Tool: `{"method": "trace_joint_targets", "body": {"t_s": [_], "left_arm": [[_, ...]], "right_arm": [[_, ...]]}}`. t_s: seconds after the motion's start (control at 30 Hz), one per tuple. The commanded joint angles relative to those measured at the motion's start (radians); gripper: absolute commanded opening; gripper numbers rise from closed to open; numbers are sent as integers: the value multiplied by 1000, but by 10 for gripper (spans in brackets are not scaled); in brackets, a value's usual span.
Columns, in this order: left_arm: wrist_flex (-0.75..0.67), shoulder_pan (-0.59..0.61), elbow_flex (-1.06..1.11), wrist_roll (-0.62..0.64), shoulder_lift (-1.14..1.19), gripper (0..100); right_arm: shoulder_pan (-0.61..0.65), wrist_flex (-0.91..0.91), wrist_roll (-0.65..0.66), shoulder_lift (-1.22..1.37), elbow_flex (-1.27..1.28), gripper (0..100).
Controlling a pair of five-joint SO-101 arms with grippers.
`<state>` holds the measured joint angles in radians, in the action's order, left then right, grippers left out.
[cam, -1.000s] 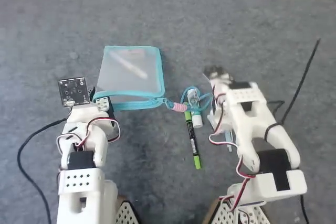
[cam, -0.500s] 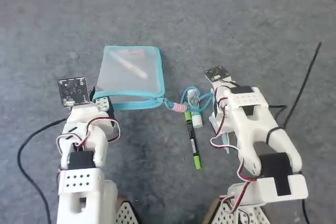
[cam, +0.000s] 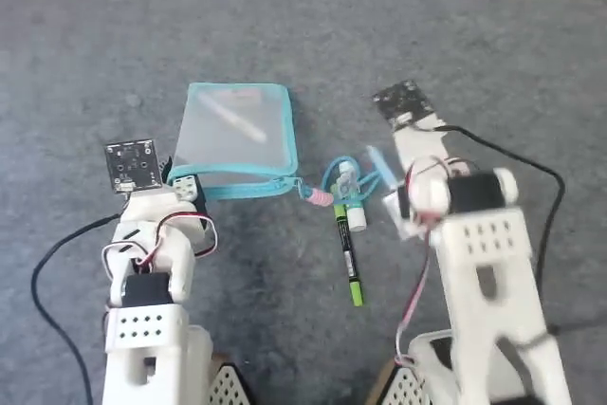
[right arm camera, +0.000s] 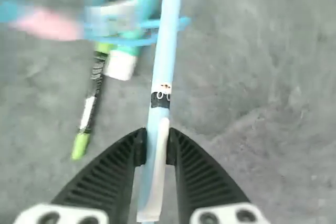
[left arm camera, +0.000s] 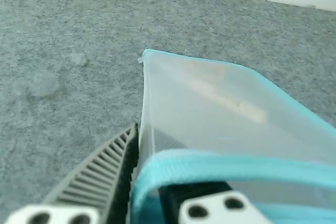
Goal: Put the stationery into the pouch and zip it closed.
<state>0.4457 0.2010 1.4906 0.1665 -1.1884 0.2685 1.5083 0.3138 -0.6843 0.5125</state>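
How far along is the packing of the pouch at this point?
Done: one pale pen already lies inside the pouch. In hand: the right gripper is shut on a blue pen, and the left gripper grips the pouch's edge. Left: the green pen and the white-capped stick lie on the carpet, and the pouch has yet to be zipped.

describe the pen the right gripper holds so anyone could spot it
Find the teal-edged clear pouch, then the stationery pile by its zip pull. Beside that, the right gripper clamps a pale blue pen; the green pen lies flat.
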Motion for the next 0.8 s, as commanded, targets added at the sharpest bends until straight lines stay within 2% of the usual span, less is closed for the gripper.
{"method": "trace_joint_targets", "body": {"t_s": [0.0,0.2,0.47,0.63,0.77], "left_arm": [[-41,0,-5,-6,8,12],[-40,0,-5,-6,8,12],[-40,0,-5,-6,8,12],[-41,-2,-5,-6,8,12],[-37,-29,-5,-8,8,12]], "right_arm": [[79,119,12,-91,-155,6],[176,200,11,-91,-341,6],[429,278,20,-91,-382,6],[487,274,35,-70,-382,6],[490,236,32,47,-385,6]]}}
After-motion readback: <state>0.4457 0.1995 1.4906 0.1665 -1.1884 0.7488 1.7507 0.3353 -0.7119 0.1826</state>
